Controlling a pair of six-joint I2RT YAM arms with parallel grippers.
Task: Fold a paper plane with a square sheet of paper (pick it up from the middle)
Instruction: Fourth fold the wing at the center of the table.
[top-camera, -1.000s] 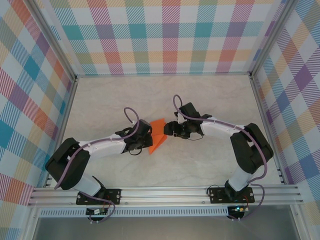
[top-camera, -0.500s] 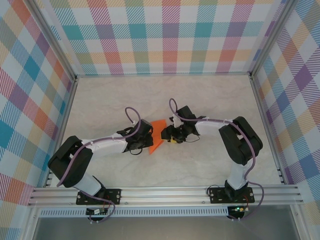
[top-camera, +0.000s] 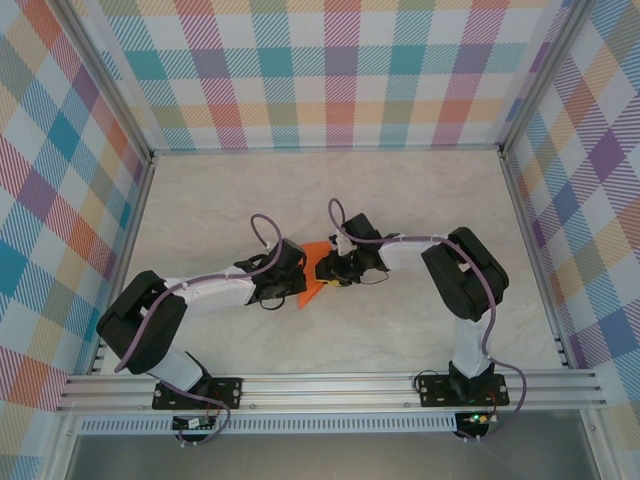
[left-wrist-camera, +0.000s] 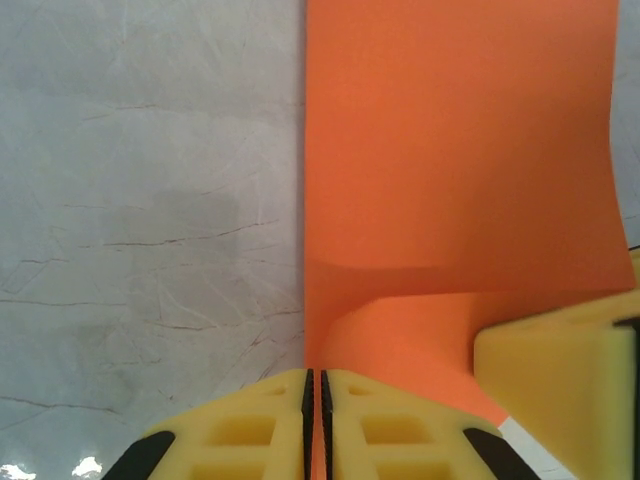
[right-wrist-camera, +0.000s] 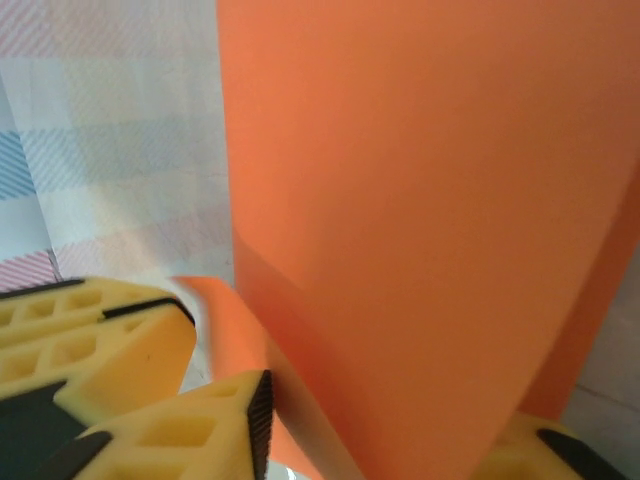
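Plaid walls (top-camera: 340, 70) box in a pale marbled table (top-camera: 200, 200). Near its middle, the left claw (left-wrist-camera: 313, 385) is pinched together on an edge of the orange sheet of paper (left-wrist-camera: 450, 150), anchoring it (likely so the other arm can work a fold). The right claw (right-wrist-camera: 400, 430) stands apart, straddling the sheet.

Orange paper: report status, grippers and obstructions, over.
Left gripper shut on the orange paper. Right gripper open, fingers astride it. Paper curled, no plane yet. No obstruction seen.
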